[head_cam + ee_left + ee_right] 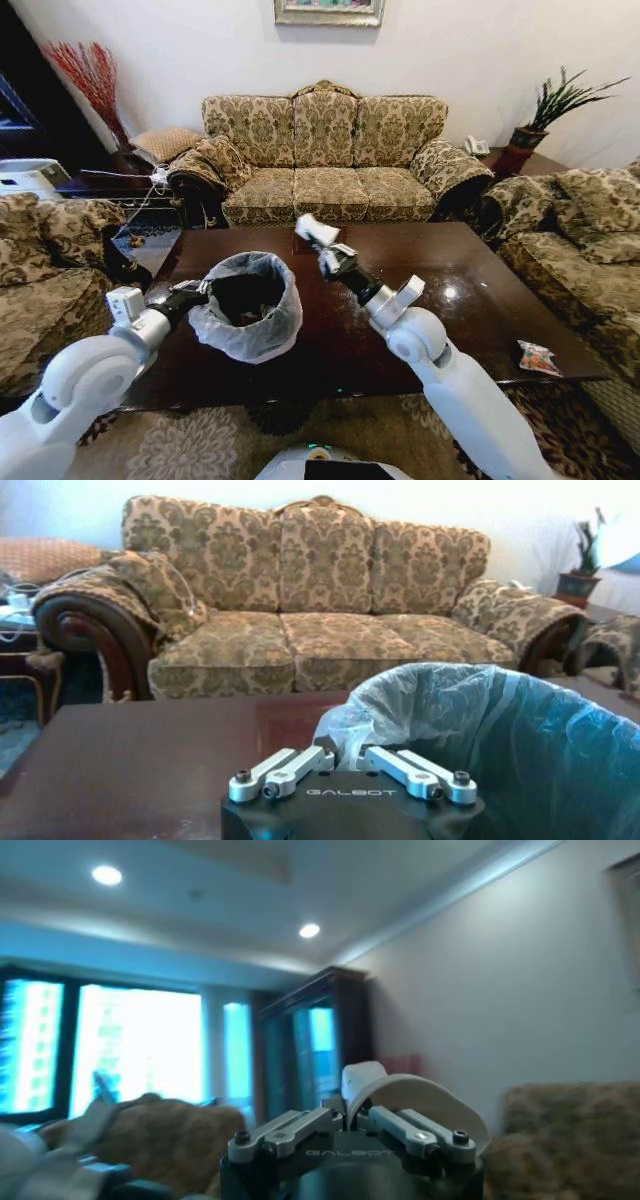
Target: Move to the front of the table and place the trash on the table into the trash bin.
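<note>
Glossy dark-brown table; dark trash bin with whitish translucent liner; white paper cup; colourful snack packet; beige damask-patterned sofa

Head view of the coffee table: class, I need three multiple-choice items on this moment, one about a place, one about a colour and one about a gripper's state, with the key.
1. Where does the small round dark trash bin with the whitish plastic liner stand?
A. on the carpet
B. on the glossy dark-brown wooden table
C. on a sofa seat

2. What colour is the paper cup held by the right gripper?
A. white
B. red
C. green

3. What is the state of the left gripper?
A. open, hanging above the table
B. shut on the liner at the bin's rim
C. open, lying flat on the table

Key: 1 B, the bin sits on the table top near the robot. 2 A, the paper cup between the raised fingers is white. 3 B, the left wrist view shows the fingers pinching the liner's edge.
</note>
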You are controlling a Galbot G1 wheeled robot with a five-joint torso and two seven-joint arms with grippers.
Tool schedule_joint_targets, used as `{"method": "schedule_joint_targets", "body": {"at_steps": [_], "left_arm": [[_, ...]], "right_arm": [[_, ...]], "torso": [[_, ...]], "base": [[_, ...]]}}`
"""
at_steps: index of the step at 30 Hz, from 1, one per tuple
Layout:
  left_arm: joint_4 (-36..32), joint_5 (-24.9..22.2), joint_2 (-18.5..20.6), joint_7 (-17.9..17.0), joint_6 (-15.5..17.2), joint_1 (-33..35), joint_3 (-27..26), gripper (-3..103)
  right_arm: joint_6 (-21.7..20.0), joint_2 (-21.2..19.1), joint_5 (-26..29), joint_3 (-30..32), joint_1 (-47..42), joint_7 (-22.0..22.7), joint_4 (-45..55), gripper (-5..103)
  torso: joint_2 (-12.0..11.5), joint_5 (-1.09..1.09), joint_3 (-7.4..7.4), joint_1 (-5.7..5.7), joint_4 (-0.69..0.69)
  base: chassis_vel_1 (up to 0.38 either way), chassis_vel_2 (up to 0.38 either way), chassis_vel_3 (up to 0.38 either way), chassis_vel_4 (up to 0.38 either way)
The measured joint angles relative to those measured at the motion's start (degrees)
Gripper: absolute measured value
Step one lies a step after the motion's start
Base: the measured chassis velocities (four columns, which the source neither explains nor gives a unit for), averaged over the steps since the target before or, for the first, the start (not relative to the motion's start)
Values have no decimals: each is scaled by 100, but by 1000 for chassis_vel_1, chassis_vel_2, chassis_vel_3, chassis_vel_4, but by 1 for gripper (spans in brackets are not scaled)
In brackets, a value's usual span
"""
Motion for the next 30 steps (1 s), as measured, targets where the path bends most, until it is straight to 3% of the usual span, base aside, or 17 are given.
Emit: {"method": "schedule_joint_targets", "body": {"at_steps": [4,9,10,16,20,21,23,25,27,28,30], "left_arm": [[-71,107,-110,80,1,21,19,4],[-253,172,-273,183,0,120,-96,4],[-253,172,-273,183,0,120,-96,4],[-265,188,-417,182,-18,67,-85,4],[-282,203,-426,194,-18,78,-71,4],[-283,233,-433,208,-18,101,-66,4],[-284,262,-443,213,-19,111,-64,4],[-286,265,-451,215,-19,111,-64,4],[-291,268,-497,233,-22,109,-70,4],[-291,268,-497,233,-22,109,-70,4],[-292,300,-530,250,-31,124,-72,4]], "right_arm": [[-248,5,-45,-389,253,-134,-46,-3],[-483,139,-302,-485,524,-576,-310,18],[-483,139,-302,-485,524,-576,-310,18],[-493,75,-605,-638,521,-705,-320,45],[-462,45,-782,-691,491,-765,-345,50],[-435,7,-1012,-775,529,-859,-368,61],[-422,-47,-1271,-870,729,-1045,-385,72],[-393,-70,-1283,-911,823,-1050,-382,72],[-374,-123,-1085,-1052,1105,-807,-224,83],[-374,-123,-1085,-1052,1105,-807,-224,83],[-551,-231,-1083,-1097,1312,-938,-195,93]], "torso": [[0,-3,0,0,1],[0,0,0,0,1],[0,0,0,0,1],[0,-1,0,0,1],[0,-1,0,0,0],[0,0,0,0,0],[0,1,0,0,0],[0,0,0,0,1],[0,-1,0,0,1],[0,-1,0,0,1],[0,0,0,0,1]], "base": [[0,0,0,0],[0,0,0,0],[0,0,0,0],[0,0,0,0],[0,0,0,0],[0,0,0,0],[0,0,0,0],[0,0,0,0],[0,0,0,0],[0,0,0,0],[0,0,0,0]]}}
